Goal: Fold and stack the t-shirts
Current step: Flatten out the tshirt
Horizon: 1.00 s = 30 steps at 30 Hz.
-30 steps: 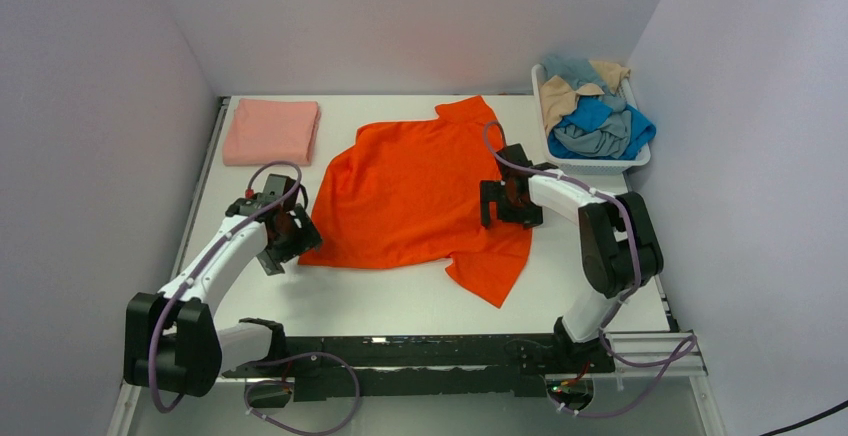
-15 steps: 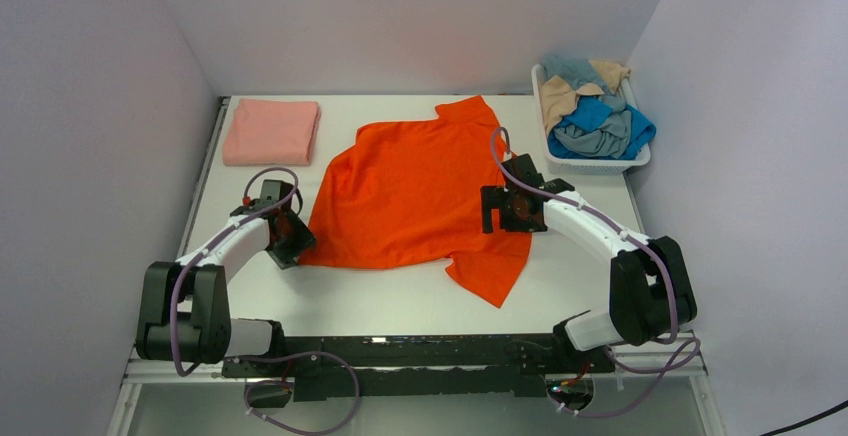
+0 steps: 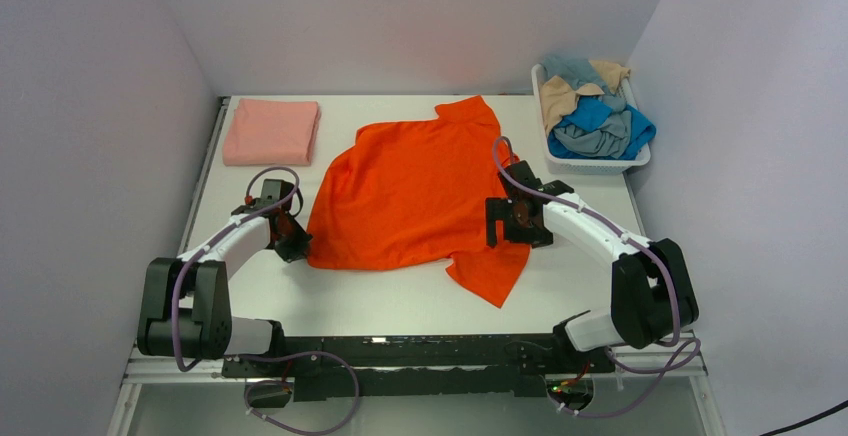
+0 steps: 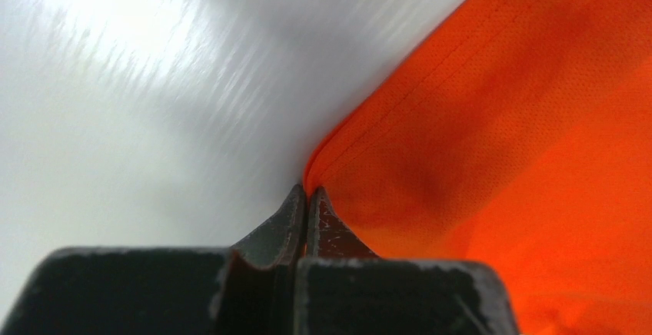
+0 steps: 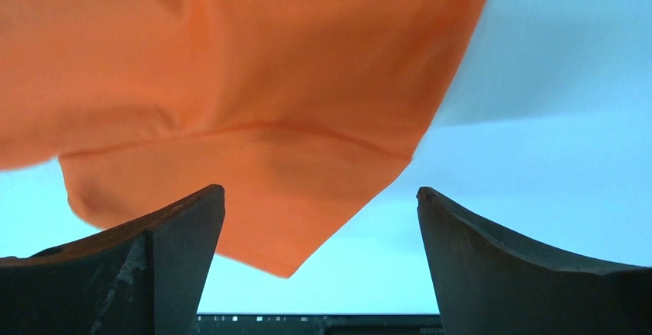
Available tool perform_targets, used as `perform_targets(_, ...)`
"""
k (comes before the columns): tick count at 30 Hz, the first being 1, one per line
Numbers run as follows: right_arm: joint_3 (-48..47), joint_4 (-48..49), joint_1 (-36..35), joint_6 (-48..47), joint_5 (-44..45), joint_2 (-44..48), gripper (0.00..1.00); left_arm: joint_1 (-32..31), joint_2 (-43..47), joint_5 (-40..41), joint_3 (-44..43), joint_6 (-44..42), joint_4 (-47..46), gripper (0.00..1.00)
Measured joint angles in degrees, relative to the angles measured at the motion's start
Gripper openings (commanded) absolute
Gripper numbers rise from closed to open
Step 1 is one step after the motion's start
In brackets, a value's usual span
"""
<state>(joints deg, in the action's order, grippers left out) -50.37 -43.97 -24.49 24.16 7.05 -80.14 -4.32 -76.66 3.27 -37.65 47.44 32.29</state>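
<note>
Wrist views alone show the left gripper (image 4: pixel 307 190) pinching a corner of the orange shirt (image 3: pixel 410 191), the right gripper (image 5: pixel 319 190) gaping (2 fingers apart); the basket (image 3: pixel 600 167) holds crumpled shirts (image 3: pixel 595 121)

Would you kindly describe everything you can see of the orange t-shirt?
The orange t-shirt is a plain, fine-knit, short-sleeved shirt spread mostly flat on the white table, slightly rumpled, one sleeve pointing far, the other near. The left gripper pinches its near-left hem corner; the open right gripper hovers at its right edge.
</note>
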Motion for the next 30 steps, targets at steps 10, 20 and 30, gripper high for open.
perform_targets(10,7.93,-2.01,-12.41,4.37,-7.93,2.29,0.73,0.00,3.02,0.57,0.00,-0.22,5.62,0.00)
perform_targets(20,10.08,-1.01,-12.70,7.30,-9.01,-1.07,0.25,0.00,3.17,-0.50,0.57,-0.02,5.18,0.00)
perform_targets(30,0.33,-0.85,-7.39,8.70,0.20,-6.47,0.00,0.00,3.08,-2.56,-1.55,-0.24,3.32,0.00)
